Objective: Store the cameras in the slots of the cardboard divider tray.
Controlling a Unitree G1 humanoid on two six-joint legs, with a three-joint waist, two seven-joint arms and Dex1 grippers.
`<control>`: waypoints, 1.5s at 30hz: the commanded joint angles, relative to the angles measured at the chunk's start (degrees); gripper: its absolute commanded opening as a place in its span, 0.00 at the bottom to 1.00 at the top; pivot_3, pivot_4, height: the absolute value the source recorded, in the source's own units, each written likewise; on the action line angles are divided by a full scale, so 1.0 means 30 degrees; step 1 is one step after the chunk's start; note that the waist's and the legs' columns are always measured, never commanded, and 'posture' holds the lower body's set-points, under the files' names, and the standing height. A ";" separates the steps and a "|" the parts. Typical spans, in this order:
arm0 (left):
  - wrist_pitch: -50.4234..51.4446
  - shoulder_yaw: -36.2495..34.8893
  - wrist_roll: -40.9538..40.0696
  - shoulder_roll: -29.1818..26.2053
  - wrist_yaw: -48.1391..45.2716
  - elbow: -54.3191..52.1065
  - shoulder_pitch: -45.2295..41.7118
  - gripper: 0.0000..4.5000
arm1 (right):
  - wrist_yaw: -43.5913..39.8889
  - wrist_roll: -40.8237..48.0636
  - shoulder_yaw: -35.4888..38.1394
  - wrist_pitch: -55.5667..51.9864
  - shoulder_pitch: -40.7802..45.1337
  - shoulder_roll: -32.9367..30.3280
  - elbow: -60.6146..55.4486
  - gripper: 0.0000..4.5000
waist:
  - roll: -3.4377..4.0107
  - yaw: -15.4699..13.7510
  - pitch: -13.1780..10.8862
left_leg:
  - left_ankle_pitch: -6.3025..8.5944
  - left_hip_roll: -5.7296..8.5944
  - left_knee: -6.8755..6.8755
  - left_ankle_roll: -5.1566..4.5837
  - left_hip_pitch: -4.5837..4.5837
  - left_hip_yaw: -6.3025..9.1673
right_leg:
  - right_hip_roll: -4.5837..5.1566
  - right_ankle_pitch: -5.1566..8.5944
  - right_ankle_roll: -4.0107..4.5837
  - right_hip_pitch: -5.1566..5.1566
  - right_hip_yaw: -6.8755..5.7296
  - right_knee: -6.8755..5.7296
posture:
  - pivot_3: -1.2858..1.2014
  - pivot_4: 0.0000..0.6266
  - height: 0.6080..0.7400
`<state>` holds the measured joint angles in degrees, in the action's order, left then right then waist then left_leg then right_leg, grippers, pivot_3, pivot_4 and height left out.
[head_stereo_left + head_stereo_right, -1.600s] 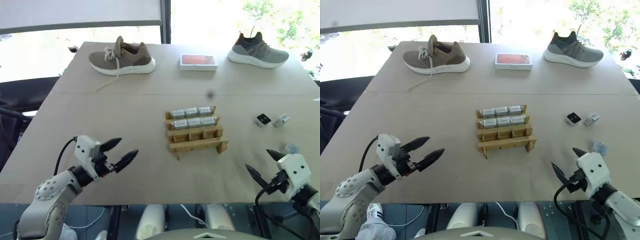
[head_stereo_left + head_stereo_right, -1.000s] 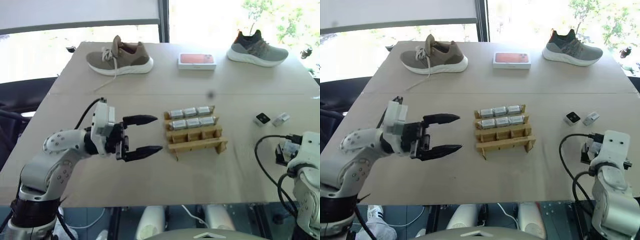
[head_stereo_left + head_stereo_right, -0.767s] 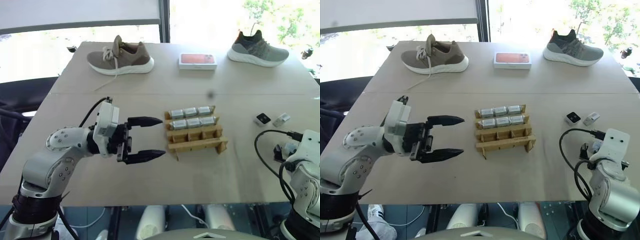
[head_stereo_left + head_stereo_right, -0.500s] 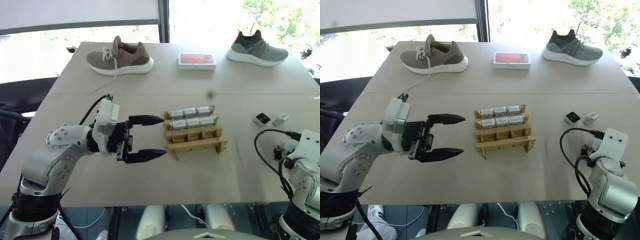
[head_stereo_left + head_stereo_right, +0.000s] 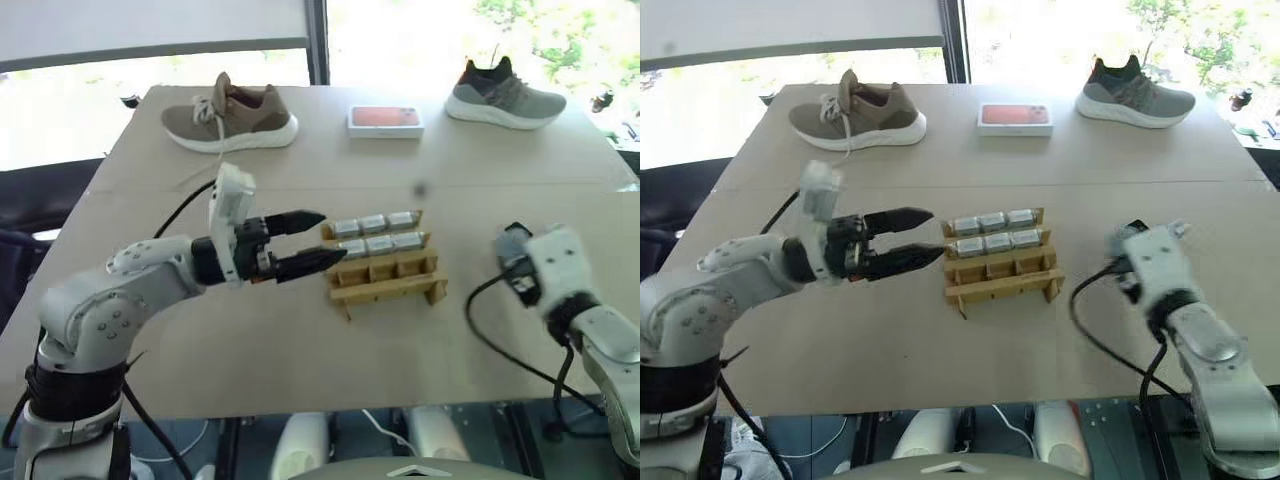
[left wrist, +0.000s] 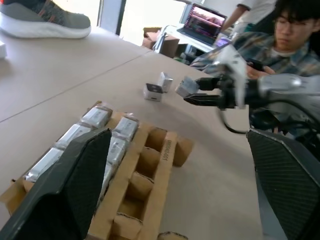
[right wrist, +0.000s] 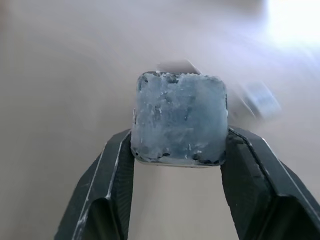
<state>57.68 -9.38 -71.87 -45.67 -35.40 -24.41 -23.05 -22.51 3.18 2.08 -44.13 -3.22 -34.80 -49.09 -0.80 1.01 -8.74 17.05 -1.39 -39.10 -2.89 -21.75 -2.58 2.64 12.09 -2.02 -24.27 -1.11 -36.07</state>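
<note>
The cardboard divider tray (image 5: 388, 278) sits mid-table. Each of its two back rows holds three silver cameras (image 5: 373, 224), and the front row is empty. My left gripper (image 5: 328, 238) is open and level, its tips just off the tray's left end. In the right wrist view my right gripper (image 7: 179, 139) is shut on a silver-blue camera (image 7: 179, 116) held above the table. The left wrist view shows that right gripper (image 6: 190, 93) to the right of the tray, with two loose cameras (image 6: 153, 92) on the table behind it.
A brown shoe (image 5: 228, 112), a white box with an orange-red top (image 5: 384, 120) and a grey shoe (image 5: 503, 90) line the table's far edge. A person (image 6: 280, 35) sits beyond the table's right side, near a laptop (image 6: 205, 20).
My right gripper has shut on a camera, lifted it and swung in toward the tray. The left gripper has rolled and edged up to the tray's left end. The head view has shifted.
</note>
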 commanded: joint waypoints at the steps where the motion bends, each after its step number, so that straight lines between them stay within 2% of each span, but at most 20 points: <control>1: 0.2338 0.0632 -0.4515 0.0841 0.3593 0.2040 -0.1760 1.00 | -0.2193 -0.0913 -0.3407 0.3957 0.2372 -0.1302 -0.0427 0.43 | -0.0021 0.0007 -0.0007 | -0.0001 0.0000 0.0001 0.0001 0.0009 -0.0004 | 0.0000 0.0002 -0.0004 -0.0001 -0.0019 -0.0005 | 0.52 0.24 1.00; 4: 0.2815 0.1187 -0.5628 0.1947 0.6267 0.3418 -0.2672 1.00 | -0.2837 -0.1622 -0.5394 0.6243 0.4729 -0.1097 0.1023 0.43 | -0.0047 -0.0074 -0.0012 | -0.0005 0.0020 -0.0008 0.0007 0.0031 0.0010 | 0.0005 0.0002 -0.0002 0.0023 -0.0039 -0.0014 | 0.52 0.24 1.00; 6: 0.3138 0.1528 -0.5657 0.2421 0.6988 0.3667 -0.2886 1.00 | -0.3323 -0.2042 -0.6280 0.7723 0.5860 -0.0882 0.2275 0.43 | -0.0108 -0.0111 -0.0038 | -0.0055 0.0035 -0.0029 0.0092 0.0018 0.0010 | 0.0016 -0.0043 0.0073 0.0022 -0.0038 -0.0028 | 0.52 0.24 1.00; 16: 0.3413 0.1865 -0.5256 0.3673 0.8338 0.3894 -0.3089 1.00 | -0.4490 -0.2941 -0.7320 1.0437 0.8140 0.0247 0.4788 0.43 | -0.0128 -0.0293 -0.0043 | -0.0058 0.0064 -0.0027 0.0106 -0.0054 0.0031 | 0.0094 -0.0050 0.0083 0.0014 -0.0098 0.0047 | 0.52 0.24 1.00; 17: 0.3476 0.1949 -0.4957 0.3650 0.8114 0.3784 -0.3133 0.88 | -0.4563 -0.3012 -0.7342 1.0531 0.8144 0.0330 0.4803 0.43 | -0.0128 -0.0317 -0.0043 | -0.0059 0.0066 -0.0028 0.0107 -0.0050 0.0036 | 0.0093 -0.0049 0.0084 0.0017 -0.0104 0.0042 | 0.52 0.24 1.00; 18: 0.3565 0.2002 -0.4747 0.3645 0.7962 0.3743 -0.3186 0.84 | -0.4631 -0.3070 -0.7340 1.0601 0.8149 0.0406 0.4830 0.43 | -0.0128 -0.0325 -0.0042 | -0.0061 0.0065 -0.0029 0.0110 -0.0048 0.0048 | 0.0092 -0.0049 0.0084 0.0019 -0.0114 0.0036 | 0.52 0.24 1.00; 24: 0.3649 0.2259 -0.3990 0.4072 0.7562 0.4022 -0.3652 0.19 | -0.5213 -0.2985 -0.7194 1.0811 0.8103 0.0660 0.4918 0.43 | -0.0127 -0.0399 -0.0043 | -0.0074 0.0067 -0.0041 0.0128 -0.0042 0.0053 | 0.0080 -0.0049 0.0085 0.0024 -0.0116 0.0024 | 0.52 0.24 1.00; 27: 0.3722 0.2234 -0.3460 0.4090 0.7078 0.4178 -0.3970 0.19 | -0.5524 -0.2365 -0.6806 1.0533 0.7901 0.0814 0.5019 0.74 | -0.0127 -0.0454 -0.0042 | -0.0073 0.0067 -0.0041 0.0128 -0.0036 0.0050 | 0.0079 -0.0049 0.0086 0.0026 -0.0112 0.0021 | 0.52 0.24 1.00; 29: 0.3396 0.2480 -0.2136 0.3755 0.6033 0.4108 -0.4331 0.19 | -0.5396 -0.1604 -0.5698 0.9924 0.7393 0.0895 0.5209 0.96 | -0.0127 -0.0480 -0.0043 | -0.0073 0.0066 -0.0040 0.0128 -0.0038 0.0054 | 0.0074 -0.0050 0.0085 0.0025 -0.0116 0.0021 | 0.52 0.24 1.00; 33: 0.1288 0.4400 0.2352 0.2363 0.1867 0.3509 -0.4774 0.19 | -0.5949 0.2410 -0.1894 0.8538 0.5785 0.1113 0.5944 0.98 | -0.0125 -0.0636 -0.0043 | -0.0073 0.0130 -0.0038 0.0127 -0.0054 0.0057 | 0.0072 -0.0050 0.0088 0.0028 -0.0132 0.0032 | 0.52 0.24 1.00; 35: -0.0280 0.6207 0.4907 0.1860 -0.0461 0.3595 -0.5052 0.19 | -0.8121 0.5302 0.0400 0.7965 0.4876 0.0010 0.6326 0.98 | -0.0122 -0.0662 -0.0045 | -0.0071 0.0136 -0.0037 0.0125 -0.0054 0.0039 | 0.0079 -0.0050 0.0088 0.0030 -0.0117 0.0038 | 0.52 0.24 1.00; 37: -0.1777 0.7796 0.7213 0.1620 -0.2456 0.3958 -0.5286 0.19 | -0.9583 0.6684 0.2057 0.8253 0.4170 -0.1051 0.6669 0.98 | -0.0114 -0.0704 -0.0050 | -0.0068 0.0143 -0.0038 0.0117 -0.0059 0.0043 | 0.0093 -0.0049 0.0089 0.0038 -0.0118 0.0055 | 0.52 0.24 1.00; 41: -0.4729 1.0346 1.1067 0.2088 -0.5916 0.6267 -0.6219 0.19 | -1.2271 0.9519 0.4312 0.7519 0.3461 -0.3126 0.7427 0.98 | -0.0111 -0.0646 -0.0052 | -0.0051 0.0164 -0.0035 0.0088 -0.0048 0.0017 | 0.0081 -0.0048 0.0089 0.0041 -0.0090 0.0065 | 0.52 0.24 1.00; 45: -0.6976 1.1872 1.4269 0.1697 -0.8513 0.8185 -0.6640 0.19 | -1.2576 0.9907 0.4575 0.7728 0.3425 -0.3865 0.7439 0.98 | -0.0110 -0.0497 -0.0052 | -0.0003 0.0105 -0.0032 -0.0001 -0.0020 -0.0015 | 0.0012 -0.0047 0.0090 0.0037 -0.0048 0.0053 | 0.52 0.24 1.00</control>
<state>39.46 25.49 -32.30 -39.44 -58.00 -0.50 -41.81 -59.62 31.46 14.44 -21.37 6.94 -45.68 -25.68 -1.13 -0.48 -8.89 17.04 -1.14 -39.19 -2.90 -21.80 -2.62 2.62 11.95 -1.75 -24.17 -1.24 -35.95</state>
